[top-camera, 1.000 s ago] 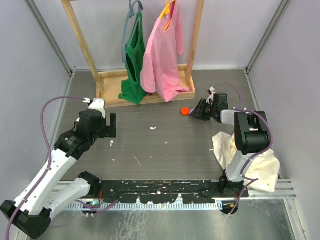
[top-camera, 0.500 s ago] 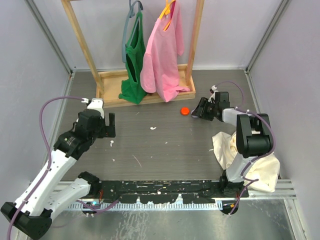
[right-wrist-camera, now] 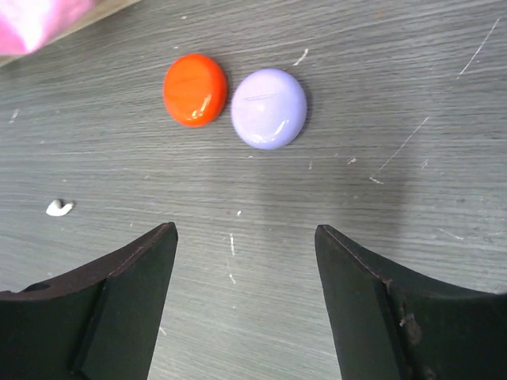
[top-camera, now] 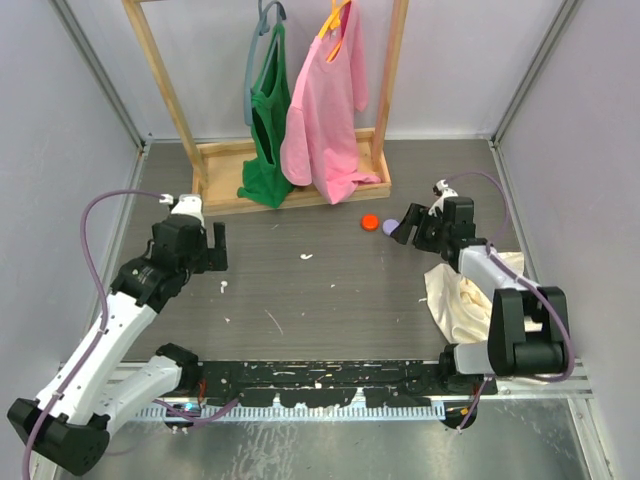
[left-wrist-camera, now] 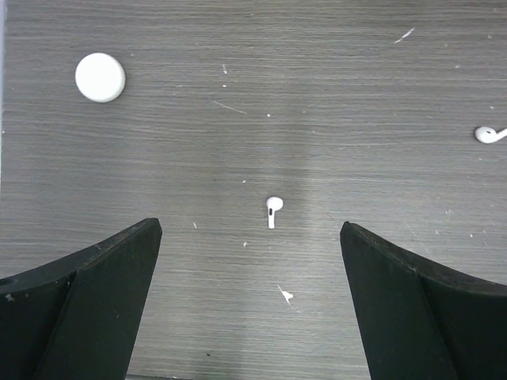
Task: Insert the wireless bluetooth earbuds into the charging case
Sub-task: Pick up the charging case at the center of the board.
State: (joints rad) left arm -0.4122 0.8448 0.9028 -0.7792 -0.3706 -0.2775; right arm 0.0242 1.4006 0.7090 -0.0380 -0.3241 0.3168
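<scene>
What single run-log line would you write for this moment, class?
left fingers open, aimed at an earbud | right fingers open, facing lavender case beside orange disc | second earbud loose on table | none inserted

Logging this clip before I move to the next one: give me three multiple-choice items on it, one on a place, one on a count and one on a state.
1. In the right wrist view, the orange disc lies where relative to the lavender disc?
A. Just left of it
B. Stacked on it
C. Far to its right

2. How many earbuds show on the table in the left wrist view?
A. One
B. Two
C. Four

3. How do the left gripper and right gripper stand?
A. Left shut on an earbud
B. Right shut on a disc
C. Both open, holding nothing

Key:
1. A, the two discs sit side by side, orange on the left.
2. B, one lies ahead between the fingers and one near the right edge.
3. C, bare table shows between each pair of fingers.
</scene>
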